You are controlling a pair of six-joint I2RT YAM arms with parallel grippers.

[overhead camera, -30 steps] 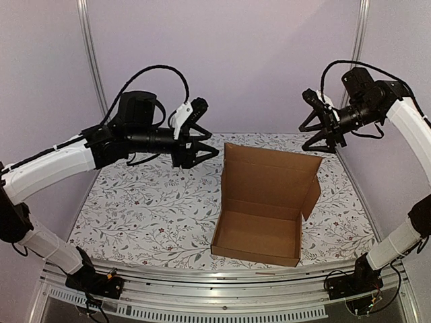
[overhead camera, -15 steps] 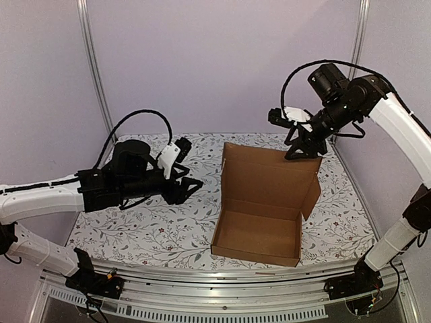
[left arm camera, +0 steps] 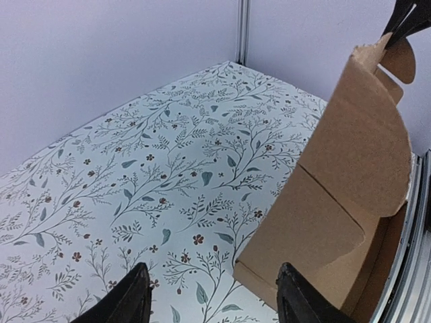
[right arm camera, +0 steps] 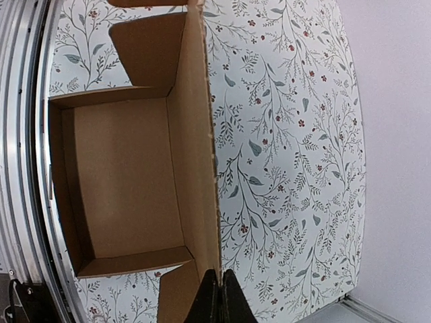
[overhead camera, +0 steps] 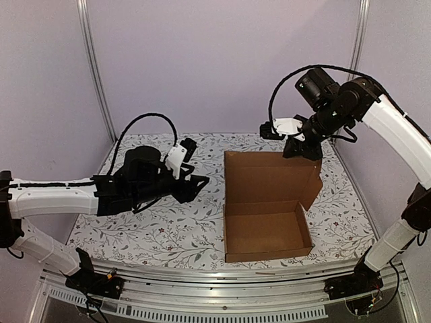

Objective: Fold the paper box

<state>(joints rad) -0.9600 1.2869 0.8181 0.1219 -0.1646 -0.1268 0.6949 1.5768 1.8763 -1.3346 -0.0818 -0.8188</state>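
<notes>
A desk [overhead camera: 148, 222] covered in a white cloth printed with leafy sprigs fills the middle of the scene, with lilac walls behind it. The paper box [overhead camera: 266, 232] sits on the right half of the desk, its front wall near the front edge. It is plain brown corrugated cardboard, with the shallow tray open upward. Its lid [overhead camera: 269, 178] stands roughly upright along the far side of the tray. On the right end of the lid a rounded side flap [overhead camera: 311, 192] bends forward toward the tray.

The right arm [overhead camera: 397, 131] arches in from the right and bends down over the back of the box. The left arm [overhead camera: 54, 198] reaches low across the left half of the desk, pointing toward the box.

The right hand [overhead camera: 301, 149] is at the top edge of the lid, near its right corner. Its fingers [right arm camera: 210, 299] are pressed together with the thin cardboard edge pinched between them, as the right wrist view shows from above.

The left hand [overhead camera: 195, 185] hangs above the patterned cloth, to the left of the box and apart from it. Its two dark fingers [left arm camera: 131, 299] are spread with only bare cloth between them, and it has hold of nothing.
</notes>
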